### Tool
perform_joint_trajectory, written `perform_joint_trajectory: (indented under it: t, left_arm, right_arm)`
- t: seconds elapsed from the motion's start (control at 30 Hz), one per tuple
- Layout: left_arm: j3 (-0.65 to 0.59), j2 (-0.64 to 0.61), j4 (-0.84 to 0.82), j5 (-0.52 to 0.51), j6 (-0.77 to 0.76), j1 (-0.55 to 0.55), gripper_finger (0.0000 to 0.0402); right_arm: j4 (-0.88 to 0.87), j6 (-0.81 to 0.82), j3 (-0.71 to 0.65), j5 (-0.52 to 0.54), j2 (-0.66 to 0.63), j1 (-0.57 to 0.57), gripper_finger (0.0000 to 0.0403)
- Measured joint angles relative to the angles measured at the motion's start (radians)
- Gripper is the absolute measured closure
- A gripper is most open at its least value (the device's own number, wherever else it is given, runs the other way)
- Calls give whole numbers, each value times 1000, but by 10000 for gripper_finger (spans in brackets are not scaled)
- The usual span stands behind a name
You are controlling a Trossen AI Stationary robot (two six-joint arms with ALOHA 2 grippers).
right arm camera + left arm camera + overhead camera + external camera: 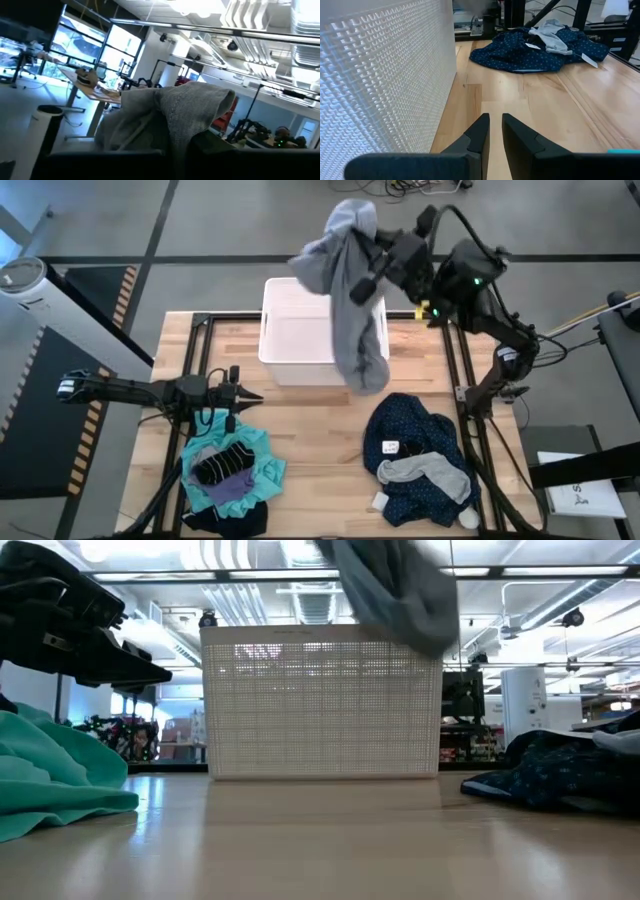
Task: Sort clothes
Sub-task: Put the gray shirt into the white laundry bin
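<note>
Right gripper (372,268) is pinching a grey garment (355,310) by one bunched edge, dangling it over the white basket (290,330) at 12 o'clock. It's soft, light and floppy, so expect swing and trailing fabric; a grip near the bunch is looking safest. Left gripper (492,131) is waiting at 9 o'clock, fingers nearly together, holding nothing.

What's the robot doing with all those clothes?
It is sorting clothes. The right end effector is shut on a grey garment, holding it up in the air so it dangles over the white basket. The left end effector waits low over the table beside a pile with a teal shirt and black striped socks, its fingers nearly together and holding nothing. A navy white-dotted garment lies on the table's other side, with a grey piece on it.
</note>
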Motion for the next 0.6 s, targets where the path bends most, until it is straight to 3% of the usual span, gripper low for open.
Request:
perform_joint_trajectory:
  t: [0.23, 0.4, 0.6]
  left_arm:
    - [0, 0, 0, 0, 0, 0, 364]
    - [0, 0, 0, 0, 0, 0, 364]
    - [0, 0, 0, 0, 0, 0, 364]
  right_arm:
    - [0, 21, 0, -61, 31, -122, 401]
    - [-14, 110, 0, -202, 69, -198, 401]
    - [-213, 199, 0, -312, 147, -252, 401]
